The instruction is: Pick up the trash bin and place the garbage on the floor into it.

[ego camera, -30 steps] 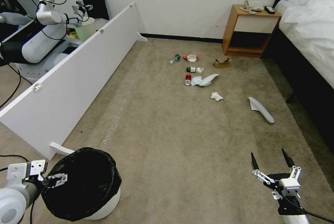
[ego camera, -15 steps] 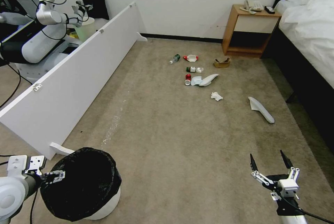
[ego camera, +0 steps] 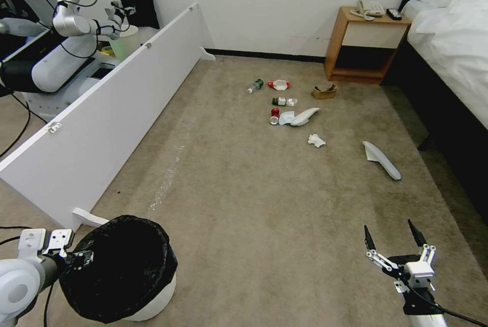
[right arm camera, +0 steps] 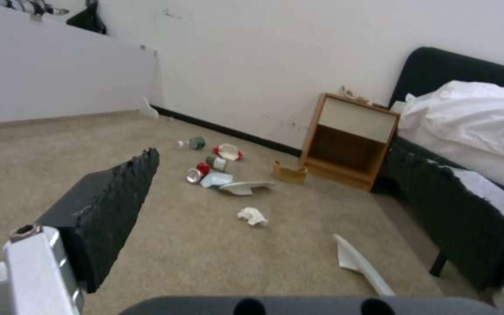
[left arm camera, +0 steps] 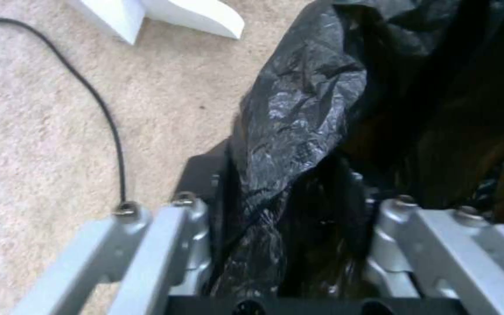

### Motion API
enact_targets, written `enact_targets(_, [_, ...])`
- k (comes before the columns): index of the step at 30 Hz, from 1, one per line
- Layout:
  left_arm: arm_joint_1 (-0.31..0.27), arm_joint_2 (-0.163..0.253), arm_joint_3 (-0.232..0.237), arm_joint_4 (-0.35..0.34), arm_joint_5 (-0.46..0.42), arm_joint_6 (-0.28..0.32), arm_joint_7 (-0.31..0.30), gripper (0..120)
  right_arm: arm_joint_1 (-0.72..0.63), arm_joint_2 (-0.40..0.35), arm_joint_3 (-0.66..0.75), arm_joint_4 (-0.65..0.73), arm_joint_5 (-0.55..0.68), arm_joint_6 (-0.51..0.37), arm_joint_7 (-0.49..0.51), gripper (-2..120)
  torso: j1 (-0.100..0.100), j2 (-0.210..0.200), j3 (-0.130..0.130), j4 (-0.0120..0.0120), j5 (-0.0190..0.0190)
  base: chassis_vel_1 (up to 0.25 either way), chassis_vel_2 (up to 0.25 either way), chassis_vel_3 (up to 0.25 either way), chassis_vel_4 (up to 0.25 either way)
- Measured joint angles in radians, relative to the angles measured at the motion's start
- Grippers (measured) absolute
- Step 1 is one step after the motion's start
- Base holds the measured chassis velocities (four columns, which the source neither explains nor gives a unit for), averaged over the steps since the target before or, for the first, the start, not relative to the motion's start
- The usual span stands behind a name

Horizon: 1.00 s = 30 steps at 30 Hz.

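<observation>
I've lowered my left gripper [ego camera: 76,258] a touch over the last second, so its fingers now straddle the left rim of the small round white trash bin with its crinkled black liner [ego camera: 122,268], still closing on it. The bin sits on the beige carpet floor [ego camera: 264,200]. My right gripper [ego camera: 392,240] hangs wide open; scattered garbage [ego camera: 292,113] lies well ahead.

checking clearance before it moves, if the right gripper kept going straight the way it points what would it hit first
Bare carpet first; the open right gripper has nothing close ahead. Farther along, probably the white slipper, though depth is hard to judge.
</observation>
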<state>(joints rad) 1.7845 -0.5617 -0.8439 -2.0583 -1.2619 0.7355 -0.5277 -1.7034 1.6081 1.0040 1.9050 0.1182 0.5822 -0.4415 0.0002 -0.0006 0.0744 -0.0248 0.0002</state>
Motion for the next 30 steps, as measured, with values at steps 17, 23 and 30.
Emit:
enact_targets(17, [-0.083, -0.017, 0.072, 0.014, 0.023, -0.005, 0.027, 8, -0.026, 0.000, 0.016, 0.039, -0.003, -0.016, 0.020, 100, 0.000, 0.000, 0.000, 0.0001, 0.0006, 0.000, 0.000, 0.000, 0.000])
enact_targets(23, [-0.092, -0.039, 0.071, 0.028, 0.041, -0.006, 0.052, 8, -0.018, 0.000, 0.014, 0.038, -0.012, -0.017, 0.021, 100, 0.000, 0.000, 0.000, 0.0002, 0.0008, 0.000, 0.000, 0.000, 0.000])
enact_targets(30, [-0.117, -0.092, 0.079, 0.044, 0.154, -0.040, 0.142, 8, -0.016, 0.000, 0.010, 0.043, -0.014, -0.022, 0.026, 100, 0.000, 0.000, 0.000, 0.0000, -0.0003, 0.000, 0.000, 0.000, 0.000])
